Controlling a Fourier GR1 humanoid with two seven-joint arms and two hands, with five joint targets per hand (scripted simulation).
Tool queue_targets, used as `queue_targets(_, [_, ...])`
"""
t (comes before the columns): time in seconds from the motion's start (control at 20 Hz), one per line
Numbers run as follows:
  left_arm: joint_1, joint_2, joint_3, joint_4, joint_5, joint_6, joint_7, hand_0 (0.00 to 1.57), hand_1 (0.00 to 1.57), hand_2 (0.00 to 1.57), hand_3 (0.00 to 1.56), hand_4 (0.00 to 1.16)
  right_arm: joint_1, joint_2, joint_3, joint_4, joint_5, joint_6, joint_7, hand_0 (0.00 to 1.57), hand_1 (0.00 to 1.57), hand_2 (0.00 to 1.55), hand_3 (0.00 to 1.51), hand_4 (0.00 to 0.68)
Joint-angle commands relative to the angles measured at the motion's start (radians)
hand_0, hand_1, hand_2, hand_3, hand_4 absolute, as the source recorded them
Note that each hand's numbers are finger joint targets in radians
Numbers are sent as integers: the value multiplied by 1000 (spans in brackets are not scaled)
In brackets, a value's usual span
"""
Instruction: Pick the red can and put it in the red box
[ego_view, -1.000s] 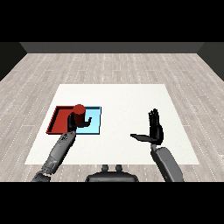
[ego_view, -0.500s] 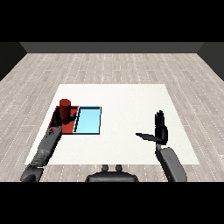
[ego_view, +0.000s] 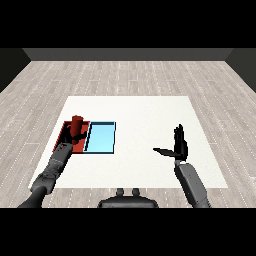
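Grey plank flooring surrounds a white table (ego_view: 150, 115), on which a red tray (ego_view: 66, 132) and a light blue tray (ego_view: 101, 138) lie side by side at the left. The red can (ego_view: 77, 124) is tilted over the red tray, with the left hand (ego_view: 70, 137) curled round its lower part. Whether the can's base already touches the tray floor cannot be told from this view. The right hand (ego_view: 179, 146) hangs well apart over bare table at the right, fingers straight and thumb spread, holding nothing.

Assessment: the carry appears nearly done; release remains.

Risks noted:
- If the fingers open while the can is above the tray floor, it could land on edge and topple.
- The can sits near the rim shared with the blue tray; a further tilt toward the right could send it across into the wrong tray.
- On withdrawal, the thumb or fingers may catch the can's side and knock it over.
- The forearm lies low over the tray's near rim and could nudge the tray when pulled back.
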Motion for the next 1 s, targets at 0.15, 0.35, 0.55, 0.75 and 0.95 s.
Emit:
queue_targets(0.15, [-47, -40, -11, 222, -43, 33, 107, 593, 593, 628, 406, 781, -62, 27, -26, 98, -10, 19, -26, 0, 0, 0, 0, 0])
queue_targets(0.35, [-11, 11, 57, 244, 17, -3, 95, 887, 887, 877, 343, 676, -73, 20, -37, 93, -5, 19, -27, 0, 0, 0, 0, 0])
queue_targets(0.55, [23, 20, 61, 271, 20, -127, 107, 0, 0, 0, 0, 649, -79, 15, -49, 133, -18, 62, -43, 0, 0, 0, 0, 0])
queue_targets(0.75, [-41, 37, 45, 276, -2, -127, 167, 0, 0, 0, 0, 0, -30, 27, -67, 118, -25, 58, -76, 0, 0, 0, 0, 0])
queue_targets(0.95, [-8, 68, 33, 265, -19, -111, 121, 0, 0, 0, 0, 0, -38, 4, -90, 78, -47, 91, -55, 0, 0, 0, 0, 0])
